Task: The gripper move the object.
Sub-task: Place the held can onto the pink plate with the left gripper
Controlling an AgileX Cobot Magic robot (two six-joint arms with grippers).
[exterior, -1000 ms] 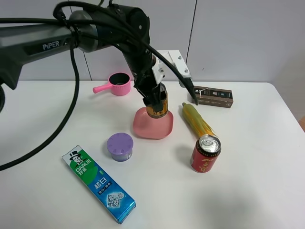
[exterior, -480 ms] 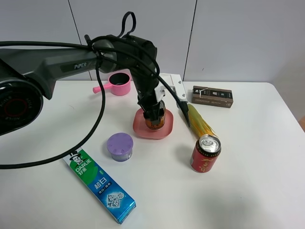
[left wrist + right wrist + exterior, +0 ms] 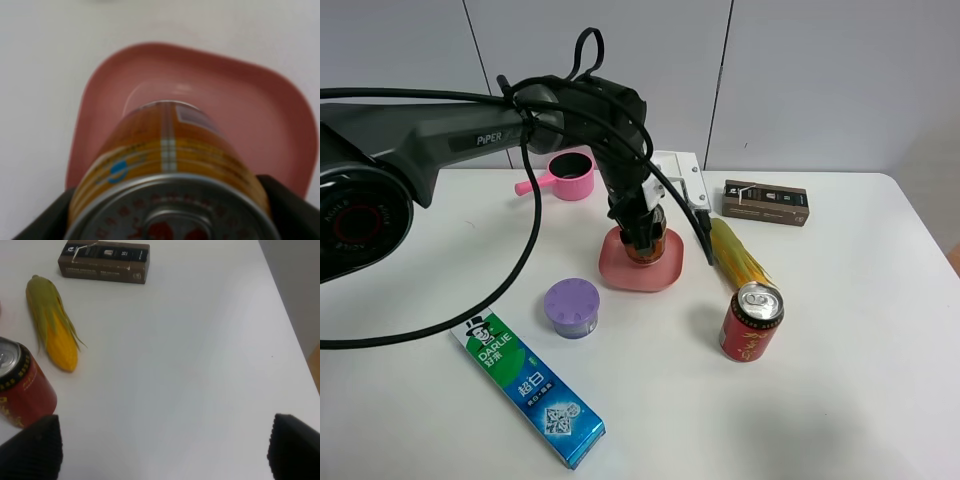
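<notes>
Since a second earlier, your left arm (image 3: 470, 125) had come down from a higher reach, and over the last half second it barely shifted. It stretched in from the left of the exterior view and bent steeply down at the wrist, with the white casing angled out to the right. Your left gripper (image 3: 642, 232) (image 3: 167, 222) pointed downward and was clamped on the gold-and-orange can (image 3: 644, 246) (image 3: 167, 150), one black jaw on each side just under its silver top. You held the can upright over the middle of the pink plate (image 3: 658, 274) (image 3: 100, 100); I could not tell whether its base touched the dish. Nothing else lay in the plate.

Your right gripper (image 3: 162, 450) hung above the bare counter (image 3: 840, 380) with its jaws spread wide and nothing between them.

Just right of the plate lay a corn cob (image 3: 738, 255) (image 3: 52, 332), with a red can (image 3: 751, 322) (image 3: 22, 390) standing at its near end and a brown box (image 3: 766, 203) (image 3: 104, 261) behind it. A pink handled cup (image 3: 570, 176) stood behind the plate, a purple lidded tub (image 3: 572, 306) sat in front to the left, and a toothpaste box (image 3: 526, 385) lay nearer still.
</notes>
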